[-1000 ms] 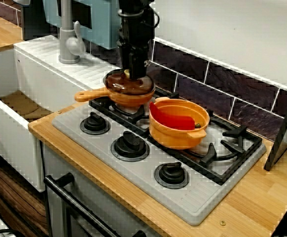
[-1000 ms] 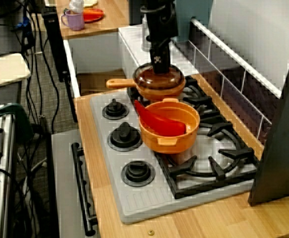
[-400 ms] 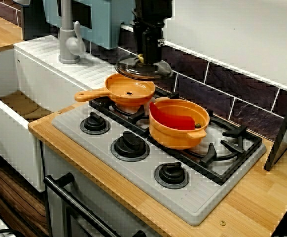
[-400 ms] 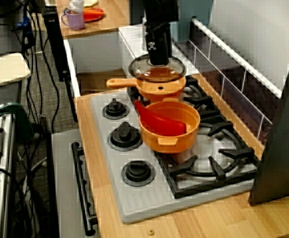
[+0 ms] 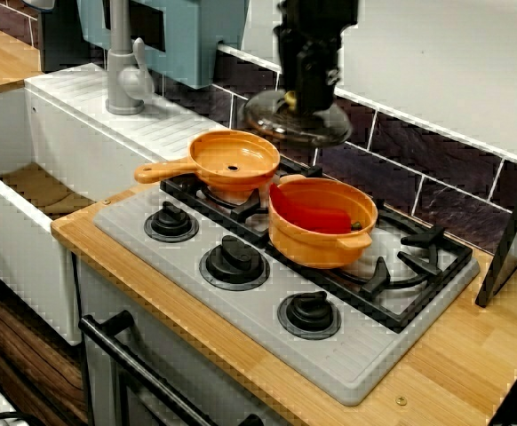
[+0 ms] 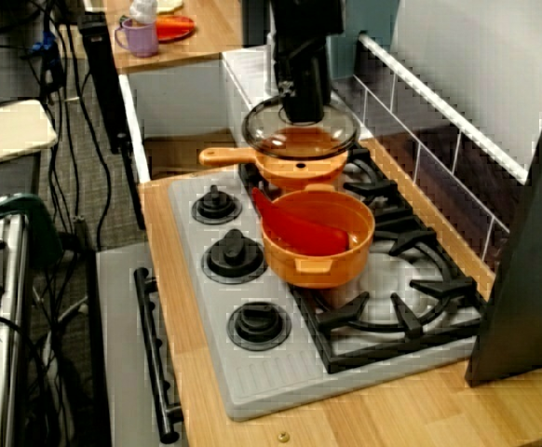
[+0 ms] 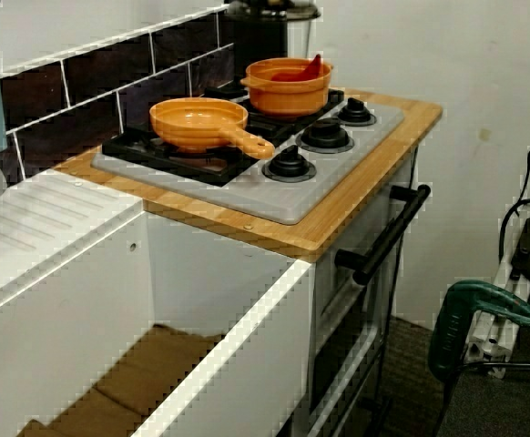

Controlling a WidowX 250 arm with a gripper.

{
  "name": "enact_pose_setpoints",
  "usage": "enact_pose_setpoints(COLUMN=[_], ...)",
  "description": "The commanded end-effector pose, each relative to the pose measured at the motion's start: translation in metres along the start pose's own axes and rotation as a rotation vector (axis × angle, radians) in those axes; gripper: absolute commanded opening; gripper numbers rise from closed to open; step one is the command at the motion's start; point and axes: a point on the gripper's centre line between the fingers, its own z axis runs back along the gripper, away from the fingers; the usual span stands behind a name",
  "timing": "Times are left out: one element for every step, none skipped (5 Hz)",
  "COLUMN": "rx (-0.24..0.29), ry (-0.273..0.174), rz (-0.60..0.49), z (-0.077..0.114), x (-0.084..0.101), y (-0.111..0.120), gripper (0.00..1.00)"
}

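Lifted clear of pan [image 5: 241, 158] and swung toward tiles [image 5: 401, 142]: lid [image 5: 331, 131] clamped tight in hand [image 5: 298, 99], pot [image 5: 316, 244] below.

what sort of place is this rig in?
Probably a toy kitchen in a lab: grey hob with knobs, white sink with tap, tiled backsplash, loose cables alongside. Gripper holds a glass lid.

A round lid [image 5: 328, 131] of clear, brown-tinted glass is held level in the air, gripped at its centre knob by the gripper [image 5: 303, 103]. It is seen near the tiled wall, higher than the open orange saucepan [image 5: 234, 161] and the orange pot [image 5: 321, 238], touching neither.
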Motion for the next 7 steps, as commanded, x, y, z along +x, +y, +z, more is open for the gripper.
enact_pose_setpoints(rx=[-0.014,-0.004,-0.01,-0.029,-0.039,-0.031,-0.019], ry=[-0.008,0.008,0.03,0.053,0.065,0.066,0.091], rz=[-0.024,-0.027,-0.041,-0.051,-0.063,-0.069,-0.065], z=[0.004,-0.005,-0.015,-0.027,-0.036,-0.04,-0.047], x=[0.02,0.022,0.017,0.006,-0.004,-0.011,-0.011], y=[-0.021,-0.028,-0.031,-0.03,-0.03,-0.031,-0.031], gripper=[0.0,0.0,0.0,0.0,0.0,0.0,0.31])
